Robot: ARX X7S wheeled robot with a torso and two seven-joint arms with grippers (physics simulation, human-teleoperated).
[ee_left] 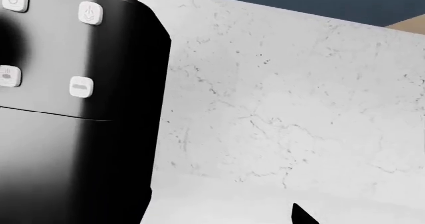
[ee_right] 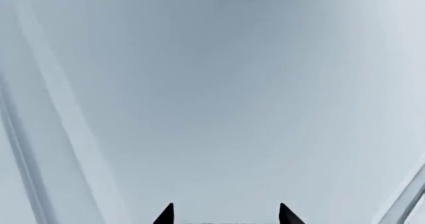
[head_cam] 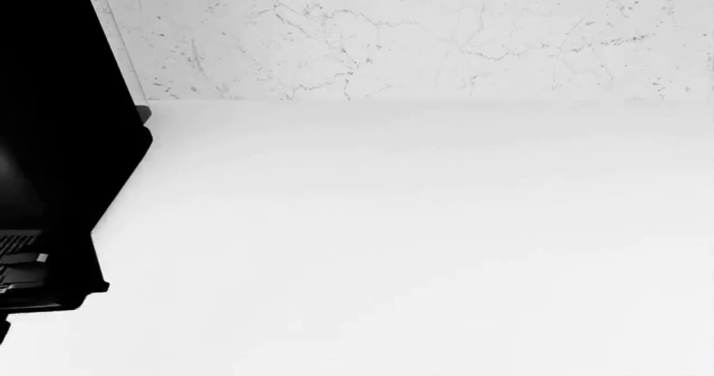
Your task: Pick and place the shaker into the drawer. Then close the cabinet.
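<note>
We saw a glossy black coffee machine (ee_left: 79, 134) with white buttons (ee_left: 89, 13), a plain white counter (head_cam: 424, 251), and a white wall (head_cam: 446, 33) with thin grey marble veins.

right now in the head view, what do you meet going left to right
black coffee machine at the left edge → bare white countertop across the rest, with the marbled wall running behind it; no shaker shows in this view, but an end effector does at the lower left
</note>
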